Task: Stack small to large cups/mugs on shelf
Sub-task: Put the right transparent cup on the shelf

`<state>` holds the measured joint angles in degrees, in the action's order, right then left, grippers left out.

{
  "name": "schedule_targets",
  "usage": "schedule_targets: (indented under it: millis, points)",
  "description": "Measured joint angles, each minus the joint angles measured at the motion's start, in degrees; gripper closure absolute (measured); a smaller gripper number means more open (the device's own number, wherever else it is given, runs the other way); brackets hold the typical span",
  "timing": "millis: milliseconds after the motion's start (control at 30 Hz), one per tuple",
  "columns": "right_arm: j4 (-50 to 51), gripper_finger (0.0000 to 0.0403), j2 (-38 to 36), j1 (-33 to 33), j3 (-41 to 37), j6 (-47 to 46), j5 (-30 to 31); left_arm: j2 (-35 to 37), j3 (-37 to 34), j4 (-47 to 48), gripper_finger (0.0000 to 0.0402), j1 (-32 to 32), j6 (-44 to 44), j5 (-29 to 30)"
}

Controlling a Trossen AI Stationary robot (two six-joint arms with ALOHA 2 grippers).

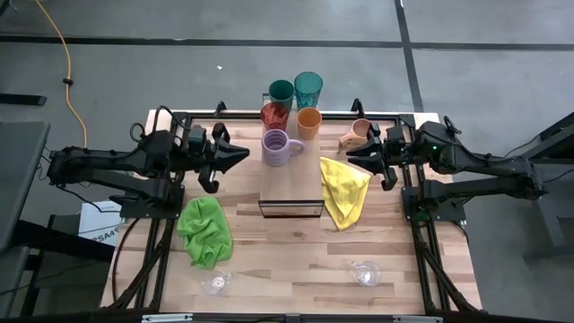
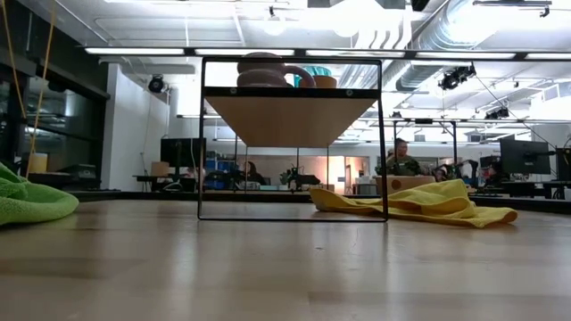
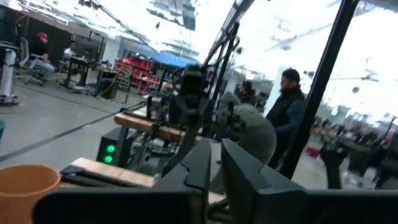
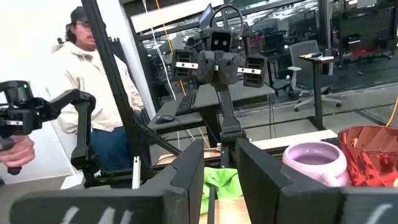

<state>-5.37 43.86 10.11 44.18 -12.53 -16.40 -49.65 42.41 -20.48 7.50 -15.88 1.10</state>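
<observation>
Nearest the table's front edge, well short of the shelf [image 1: 290, 184]: two small clear glasses, one [image 1: 216, 284] front-left, the other [image 1: 365, 272] front-right, both lying on the tabletop [image 1: 287, 260]. Green cloth [image 1: 204, 231] crumpled left-front of the shelf; yellow cloth [image 1: 344, 189] draped just beside the shelf's right edge.

On the shelf's far end: lavender handled mug [image 1: 280, 148], upright, handle toward the right. Just beyond it, also at the far end, red tumbler [image 1: 274, 117] and orange cup [image 1: 308, 122] side by side. On the shelf's far edge: two teal tumblers, shorter [image 1: 282, 91] left, taller [image 1: 308, 87] right. Tan handled mug [image 1: 358, 135] tipped on its side, right of the shelf.

Left gripper [image 1: 240, 156] raised left of the shelf, fingers nearly together, tips aimed at the lavender mug but clear of it. Right gripper [image 1: 353, 160] raised right of the shelf, fingers likewise with only a narrow gap, nothing held; tan mug lay just beyond the tips, apparently untouched.
</observation>
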Motion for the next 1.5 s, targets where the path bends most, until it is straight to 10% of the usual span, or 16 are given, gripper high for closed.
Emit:
schedule_targets:
  millis: [533, 833, 1233, 1500]
  points:
    - [0.00, 0.0318, 0.02, 0.00, 0.00, -1.56, 4.39, 0.99, -0.04, 2.03, 0.0171, -0.02, 1.92, 1.07]
    - [1.31, 0.0294, 0.02, 0.00, 0.03, -6.38, 2.75, 1.33, -0.04, 2.50, 0.0173, -0.02, 1.92, 1.23]
    - [57.01, 0.0203, 12.18, -14.03, 21.65, -16.26, 2.56, 1.33, -0.04, 2.88, 0.0188, -0.02, 1.90, 3.50]
    - [63.80, 0.0201, 25.29, -28.73, 24.11, -27.69, 2.81, 1.33, -0.04, 2.83, 0.0188, -0.02, 1.90, 4.09]
